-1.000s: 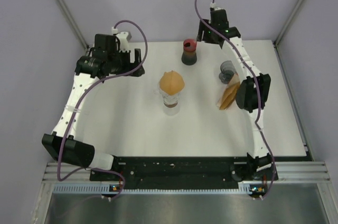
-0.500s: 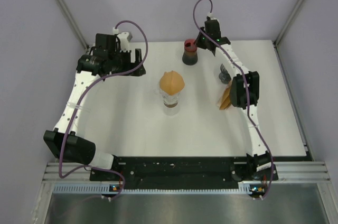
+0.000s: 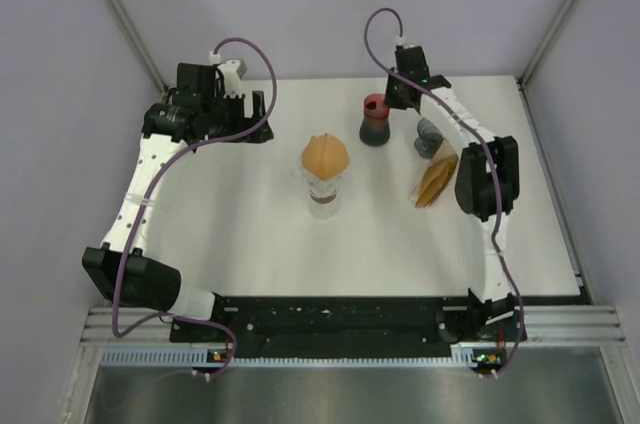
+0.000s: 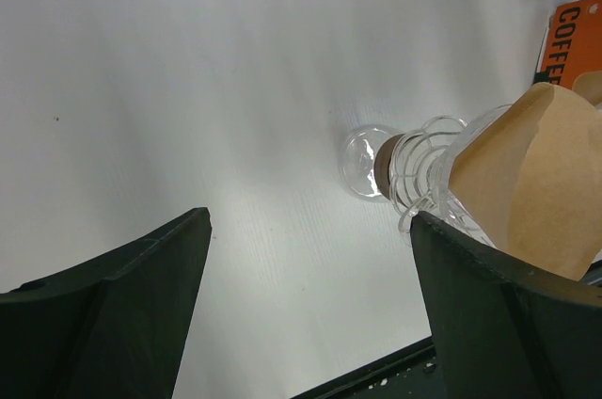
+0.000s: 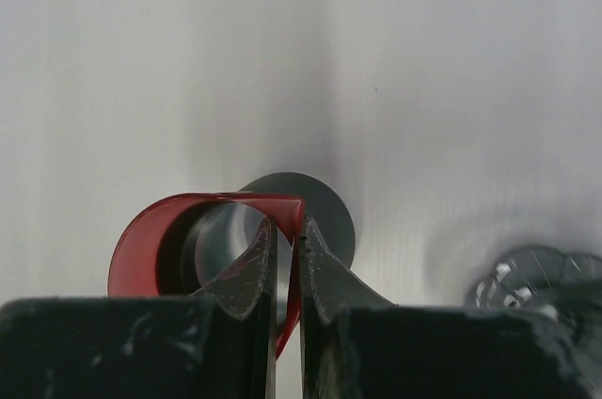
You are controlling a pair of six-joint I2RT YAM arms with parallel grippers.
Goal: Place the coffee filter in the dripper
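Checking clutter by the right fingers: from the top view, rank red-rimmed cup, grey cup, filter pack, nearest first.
1. Red-rimmed cup: rim pinched in the right fingers.
2. Grey cup: to its right.
3. Filter pack: farther toward the bases.

Bright, even light falls from overhead, and the white worktop point(image 3: 250, 234) carries only pale shadows. A soft grey shadow spreads just beyond the right claw point(image 5: 287, 230), where the red cup point(image 5: 141, 248) at its tips looks slightly blurred. Right of the left claw point(image 4: 310, 220), the glass carafe point(image 4: 367, 162) glints, perhaps from glare.
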